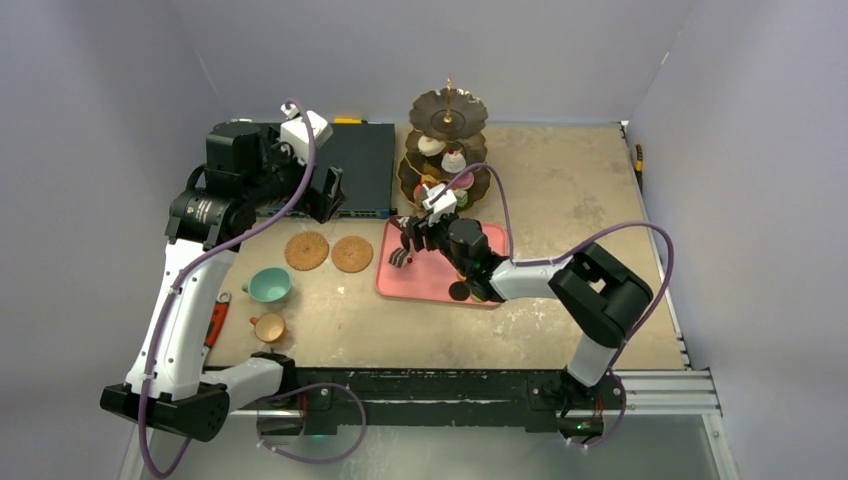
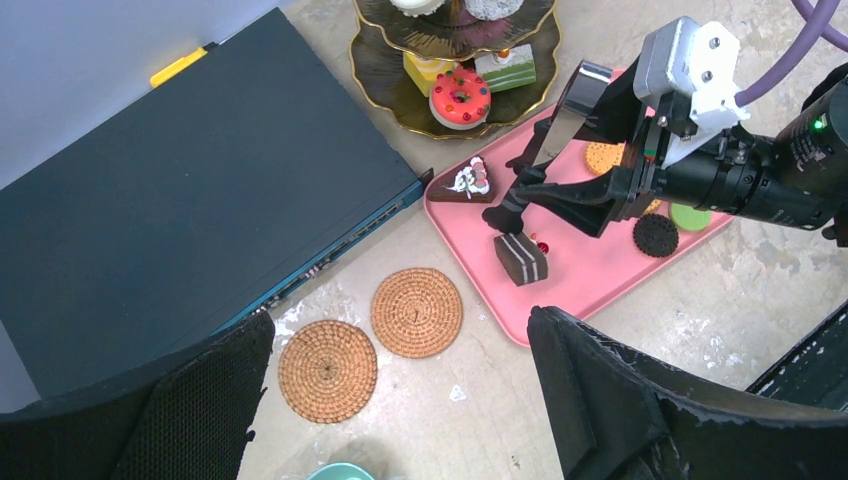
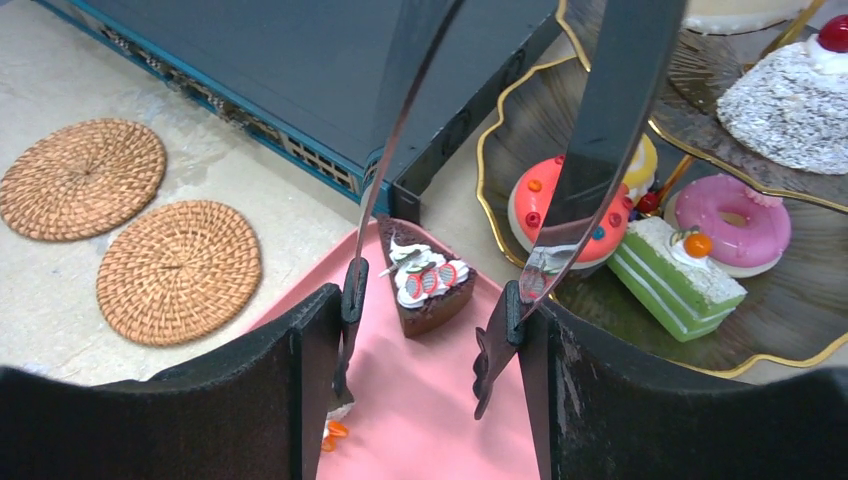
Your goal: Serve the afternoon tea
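The dark three-tier stand (image 1: 447, 140) holds several toy cakes; in the right wrist view a red doughnut cake (image 3: 540, 205), a green slice (image 3: 675, 280) and a pink doughnut (image 3: 735, 220) sit on its bottom tier. My right gripper (image 1: 408, 238) is shut on the black tongs (image 3: 600, 130), whose tips are apart and empty over the pink tray (image 3: 430, 400). A chocolate wedge cake (image 3: 425, 285) lies on the tray between the tong arms. A striped chocolate cake (image 2: 521, 258) lies under the tips. My left gripper (image 2: 400, 400) is open and empty above two woven coasters (image 2: 327, 369) (image 2: 416, 312). The teal cup (image 1: 268, 285) and tan cup (image 1: 268, 326) stand near left.
A dark flat box (image 1: 360, 160) lies at the back left beside the stand. The tray also holds a dark cookie (image 2: 655, 234), a green macaron (image 2: 689, 216) and a tan biscuit (image 2: 603, 156). A red-handled tool (image 1: 216, 320) lies by the left edge.
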Robot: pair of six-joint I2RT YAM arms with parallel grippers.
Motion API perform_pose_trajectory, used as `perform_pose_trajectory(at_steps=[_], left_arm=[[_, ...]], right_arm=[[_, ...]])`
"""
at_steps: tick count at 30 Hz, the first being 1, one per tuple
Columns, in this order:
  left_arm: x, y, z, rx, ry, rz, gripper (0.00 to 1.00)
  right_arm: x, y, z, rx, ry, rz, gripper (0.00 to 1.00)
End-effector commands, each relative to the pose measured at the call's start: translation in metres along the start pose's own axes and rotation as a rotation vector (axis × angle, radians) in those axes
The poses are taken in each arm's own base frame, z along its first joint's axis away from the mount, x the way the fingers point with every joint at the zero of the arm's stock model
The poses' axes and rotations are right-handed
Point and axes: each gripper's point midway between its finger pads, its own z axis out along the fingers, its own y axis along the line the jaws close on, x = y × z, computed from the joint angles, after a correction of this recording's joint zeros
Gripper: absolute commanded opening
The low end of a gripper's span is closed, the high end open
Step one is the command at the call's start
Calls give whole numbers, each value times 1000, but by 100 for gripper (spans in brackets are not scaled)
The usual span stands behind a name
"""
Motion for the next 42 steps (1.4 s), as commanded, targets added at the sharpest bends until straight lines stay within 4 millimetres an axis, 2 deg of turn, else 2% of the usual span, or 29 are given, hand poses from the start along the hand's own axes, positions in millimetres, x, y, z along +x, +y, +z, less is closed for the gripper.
perform_pose_trajectory(at_steps=[1,6,12,18,24,36,39,42], left_arm=[[-7,1,-7,-10,-33,34,99],[-7,1,-6,-8,-31,36,99],[-8,0,-8,-8,-34,38,99],[-7,0,-7,-1,-33,36,99],[-9,-1,-8,1,-37,33,99],[-10,-1,-11,-4,-39,42,99],[-11,-1,-11,-3,-39,42,99],[-11,-1,-11,-4,-40,42,99]], right_arm=[[-38,0,2,-9,-111,15,64],[-45,4,-5,-38,-144,50,61],[-48,25,-22,-118,-152,101,61],[-35,52,-38,-172,-119,116,61],[-25,70,-36,-180,-118,106,61],[-19,76,-28,-159,-124,45,64],[-20,74,-29,-151,-130,48,57],[-34,68,-33,-120,-159,44,48]])
